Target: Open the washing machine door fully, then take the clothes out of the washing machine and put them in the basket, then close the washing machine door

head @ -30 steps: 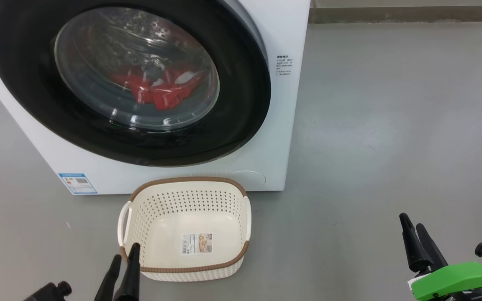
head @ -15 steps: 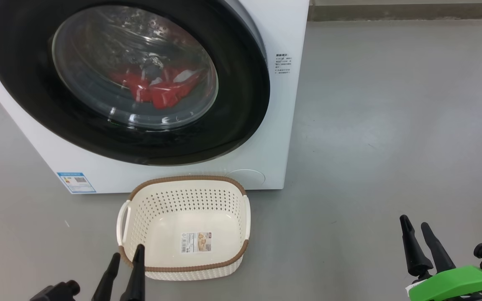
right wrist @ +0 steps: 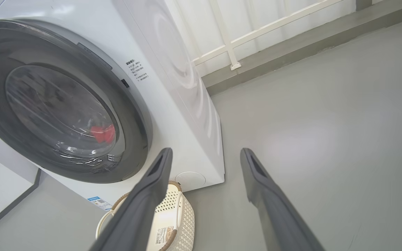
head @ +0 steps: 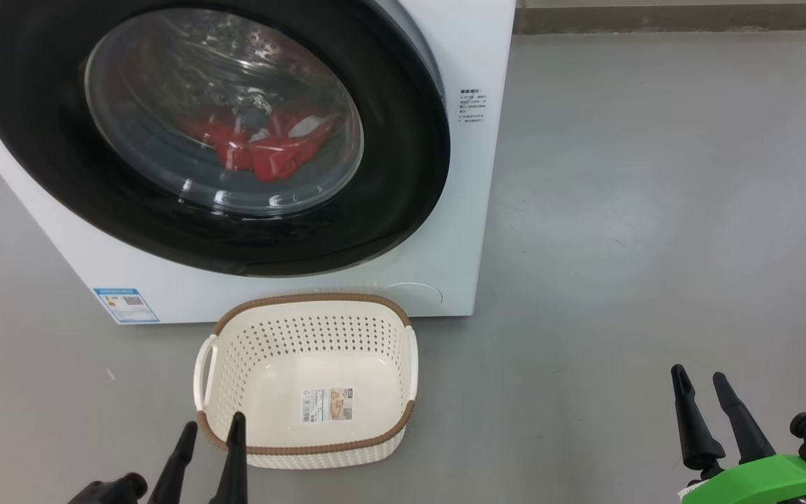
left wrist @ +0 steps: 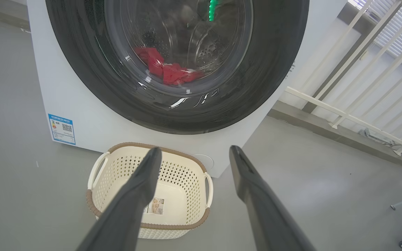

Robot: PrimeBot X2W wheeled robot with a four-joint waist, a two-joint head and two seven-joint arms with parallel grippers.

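Upper left of the head view: washer point(head: 476, 210), white, most of its front taken up by the door point(head: 403, 161). Shut or all but shut against that front, by the look of it; cannot tell for certain. Round, so no long axis to speak of; wide glossy black rim, bulging clear glass in the middle. Behind the glass, low in the drum: clothes point(head: 263, 150), a crumpled bright red heap with bits of white and grey.

Just below the washer, on the floor point(head: 620, 245), near its front but apart from it: basket point(head: 305, 301), cream, perforated, brown rim, nothing inside but a paper label on the bottom.

Lower left: left claw point(head: 213, 421), fingers spread wide, holding nothing, tips at the basket's near left corner. Lower right: right claw point(head: 699, 373), likewise wide and empty, well apart from washer and basket.

From the left claw, door straight up the frame and a little right, beyond the basket. From the right claw, up and far to the left, the door's right edge its nearest part. Left arm nearer the glass; right arm likely better placed for that right edge, marked in the right wrist view by a small dark notch point(right wrist: 124, 83) on the rim. Cannot tell the hinge side. First step seemingly not yet begun: door to be swung wide before any reach for the clothes
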